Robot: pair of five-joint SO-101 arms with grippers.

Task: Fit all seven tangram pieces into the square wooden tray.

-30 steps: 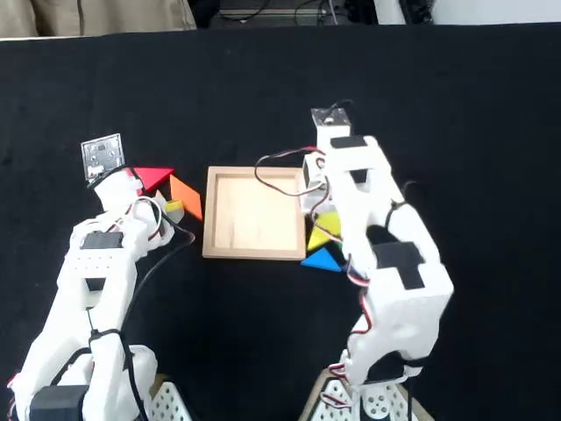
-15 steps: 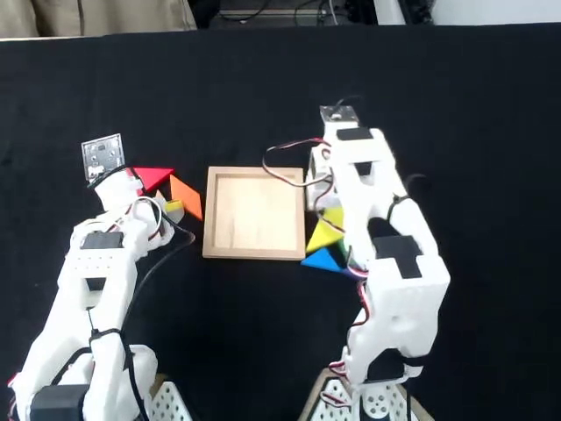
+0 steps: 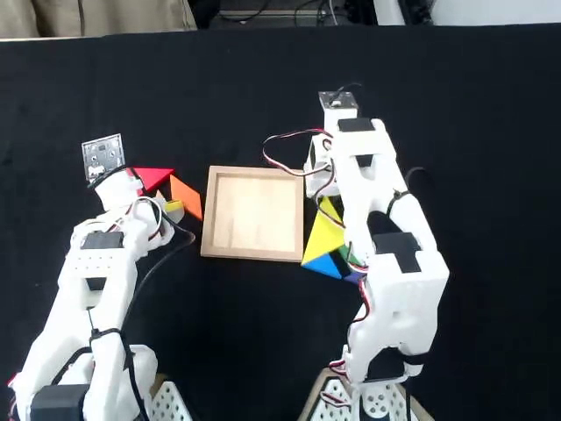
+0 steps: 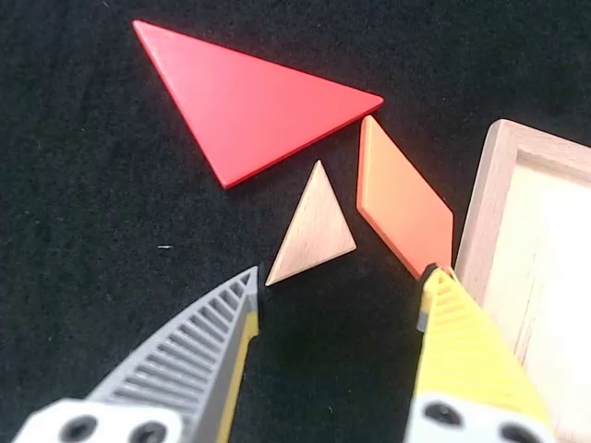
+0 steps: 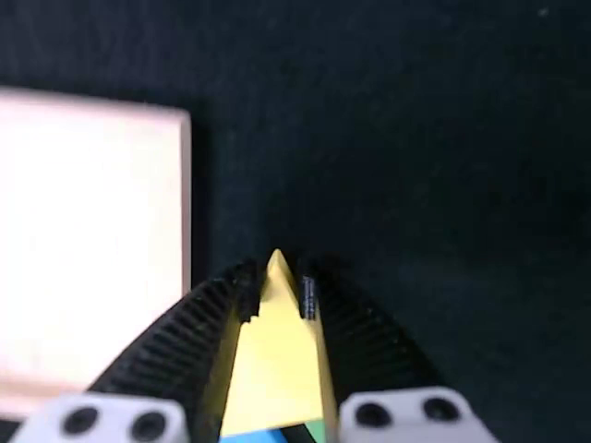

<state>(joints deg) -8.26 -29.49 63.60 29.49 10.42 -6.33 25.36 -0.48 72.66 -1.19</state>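
Observation:
The square wooden tray (image 3: 210, 250) lies between the arms with nothing in it. My right gripper (image 5: 277, 277) is shut on the yellow triangle (image 5: 275, 369), holding it tilted just off the tray's right edge (image 5: 180, 185); from above the yellow triangle (image 3: 323, 232) overlaps a blue triangle (image 3: 326, 266). My left gripper (image 4: 340, 277) stands open over a small wooden triangle (image 4: 314, 231), with the large red triangle (image 4: 245, 97) beyond it and the orange parallelogram (image 4: 404, 208) against the tray's left rim (image 4: 489, 212). From above, the red triangle (image 3: 154, 178) and orange parallelogram (image 3: 186, 196) sit left of the tray.
A black cloth covers the table. A green piece (image 3: 348, 256) peeks out under the right arm beside the blue triangle. A square tag (image 3: 102, 155) rides on the left arm's wrist. Cables loop above the tray's right corner.
The right arm has shifted slightly beside the tray's right edge and the yellow triangle in its gripper has tipped up, showing larger. The left arm has not moved.

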